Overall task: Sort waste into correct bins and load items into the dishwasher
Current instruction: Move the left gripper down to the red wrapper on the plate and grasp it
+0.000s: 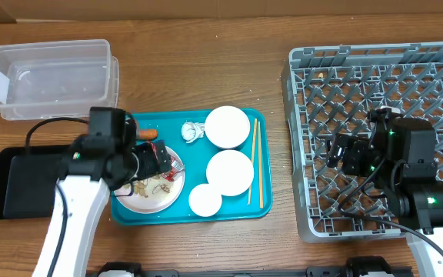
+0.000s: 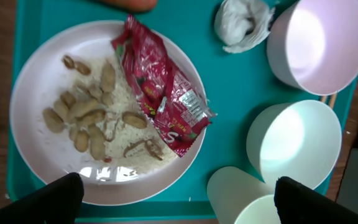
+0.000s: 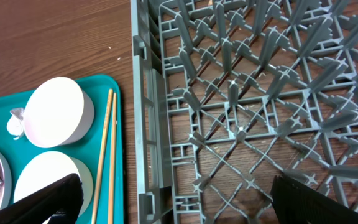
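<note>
My left gripper (image 1: 160, 158) is open and empty, hovering over the white plate (image 2: 39, 68) on the teal tray. The plate holds tan nut scraps (image 2: 86, 115) and the crumpled red wrapper (image 2: 163, 96). The white paper wad (image 2: 241, 22) and orange carrot (image 1: 149, 133) lie at the tray's far side. Two white bowls (image 1: 228, 125) (image 1: 230, 171), a small white cup (image 1: 204, 200) and the wooden chopsticks (image 1: 256, 161) sit on the tray's right half. My right gripper (image 1: 344, 154) is open and empty above the left part of the grey dish rack (image 1: 375, 77).
The clear plastic tub (image 1: 48, 77) stands at the far left. The black tray (image 1: 21, 181) lies left of the teal tray (image 1: 237, 215). The rack's left wall (image 3: 143, 124) stands between the chopsticks (image 3: 107, 155) and my right gripper (image 3: 185, 208).
</note>
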Robot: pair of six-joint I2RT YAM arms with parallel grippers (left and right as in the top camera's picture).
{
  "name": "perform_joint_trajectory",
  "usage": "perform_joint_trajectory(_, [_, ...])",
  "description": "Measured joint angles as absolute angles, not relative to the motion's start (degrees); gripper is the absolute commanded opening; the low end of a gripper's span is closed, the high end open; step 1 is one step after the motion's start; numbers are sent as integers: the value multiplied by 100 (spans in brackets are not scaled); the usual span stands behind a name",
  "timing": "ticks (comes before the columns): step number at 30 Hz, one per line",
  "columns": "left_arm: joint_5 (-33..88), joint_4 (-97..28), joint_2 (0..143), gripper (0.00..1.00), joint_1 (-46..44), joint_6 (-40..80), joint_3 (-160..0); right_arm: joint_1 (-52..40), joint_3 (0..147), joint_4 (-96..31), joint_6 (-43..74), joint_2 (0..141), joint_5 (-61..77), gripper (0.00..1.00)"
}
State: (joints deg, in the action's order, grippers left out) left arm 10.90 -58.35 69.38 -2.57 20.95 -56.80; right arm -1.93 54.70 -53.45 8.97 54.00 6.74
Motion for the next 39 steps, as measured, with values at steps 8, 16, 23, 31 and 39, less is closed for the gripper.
perform_joint_trajectory(8, [1247, -5621, 8370, 95, -257, 3015, -5684, -191, 5470, -5352, 895, 5400, 659, 100])
perform_joint_trajectory(16, [1293, -5271, 9166, 73, -257, 3186, -5684, -193, 5470, -5356, 897, 5400, 657, 100])
perform_joint_trajectory(23, [1310, -5148, 9319, 65, -257, 3225, -5684, -193, 5470, -5356, 895, 5400, 657, 100])
perform_joint_trajectory(31, [1310, -5030, 9319, 50, -257, 3271, -5684, -191, 5470, -5356, 897, 5400, 659, 100])
perform_joint_trajectory(39, [1310, -4960, 9319, 29, -257, 3288, -5684, -193, 5470, -5356, 895, 5400, 657, 100])
